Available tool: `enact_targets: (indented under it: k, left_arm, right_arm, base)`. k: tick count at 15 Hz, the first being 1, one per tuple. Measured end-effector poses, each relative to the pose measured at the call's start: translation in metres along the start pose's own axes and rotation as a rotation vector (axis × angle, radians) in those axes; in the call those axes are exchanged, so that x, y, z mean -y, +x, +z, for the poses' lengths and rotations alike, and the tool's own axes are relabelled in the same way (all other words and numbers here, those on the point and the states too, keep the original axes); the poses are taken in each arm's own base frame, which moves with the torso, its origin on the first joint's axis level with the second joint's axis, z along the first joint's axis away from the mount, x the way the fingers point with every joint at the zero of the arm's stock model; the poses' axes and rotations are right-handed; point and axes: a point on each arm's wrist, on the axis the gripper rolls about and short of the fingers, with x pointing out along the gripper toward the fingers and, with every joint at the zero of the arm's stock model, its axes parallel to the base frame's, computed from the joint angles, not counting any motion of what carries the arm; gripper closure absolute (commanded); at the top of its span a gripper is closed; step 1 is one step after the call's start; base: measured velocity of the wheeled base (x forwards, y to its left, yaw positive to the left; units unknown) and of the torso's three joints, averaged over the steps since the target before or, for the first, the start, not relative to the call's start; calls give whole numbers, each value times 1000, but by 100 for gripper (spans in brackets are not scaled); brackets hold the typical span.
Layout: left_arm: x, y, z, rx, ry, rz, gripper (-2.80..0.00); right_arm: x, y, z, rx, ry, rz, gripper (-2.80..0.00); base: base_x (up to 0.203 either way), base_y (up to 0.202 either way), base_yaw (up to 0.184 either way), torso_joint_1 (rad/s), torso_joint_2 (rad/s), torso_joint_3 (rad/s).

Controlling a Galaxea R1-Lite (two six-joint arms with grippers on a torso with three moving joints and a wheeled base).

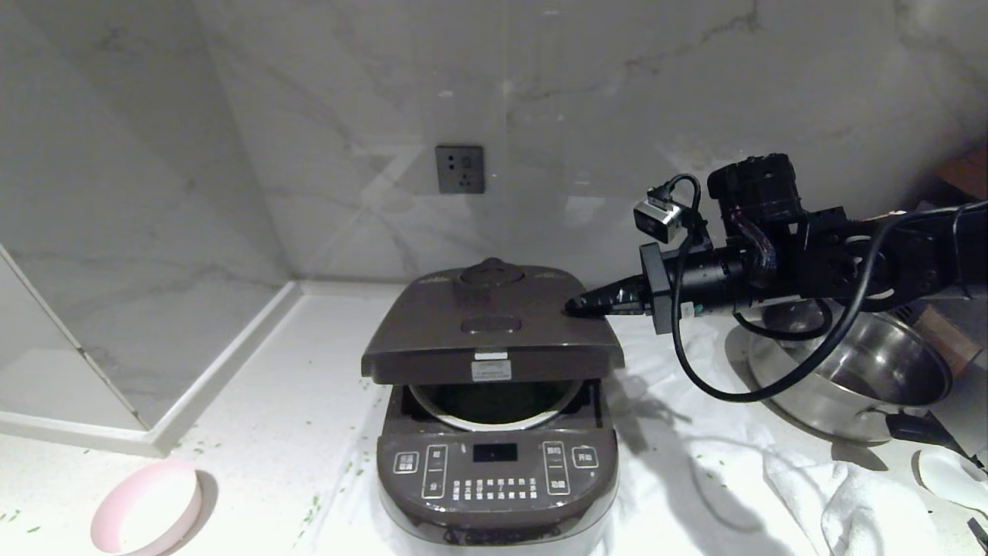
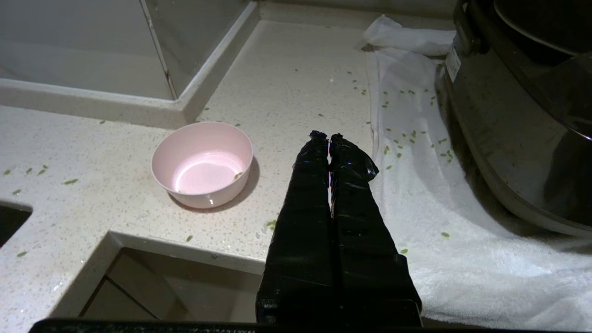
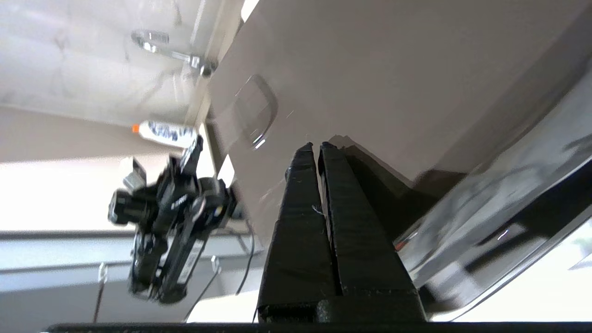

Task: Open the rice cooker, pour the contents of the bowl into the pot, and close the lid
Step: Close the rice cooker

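Lid (image 1: 494,328) half-lowered over pot (image 1: 494,405), hinged, stiff, likely springy: best pressed flat on top near front edge; right gripper (image 1: 575,306) pinched shut, empty, tips on lid's right side; left gripper (image 2: 329,138) shut, parked near emptied bowl (image 2: 202,164).

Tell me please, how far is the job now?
Done: the bowl stands nearly empty on the counter, so the pouring looks finished; green bits lie scattered on the towel. In hand: the shut right claw is at the right edge of the lid, which is half lowered, a gap showing the pot. Left: shut the lid fully. The left claw is shut, idle near the bowl.
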Motion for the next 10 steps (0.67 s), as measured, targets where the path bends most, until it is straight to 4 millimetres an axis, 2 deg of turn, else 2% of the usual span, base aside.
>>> enact_targets:
  k: [6,10]
  left_arm:
    - [0,0,0,0,0,0,0]
    - [0,0,0,1,-1,2,0]
  right_arm:
    - [4,15,-33,-69,58,-61,0]
    - [11,18,-48,-102,71,-86,0]
  base:
    - [0,0,0,0,0,0]
    - [0,0,0,0,0,0]
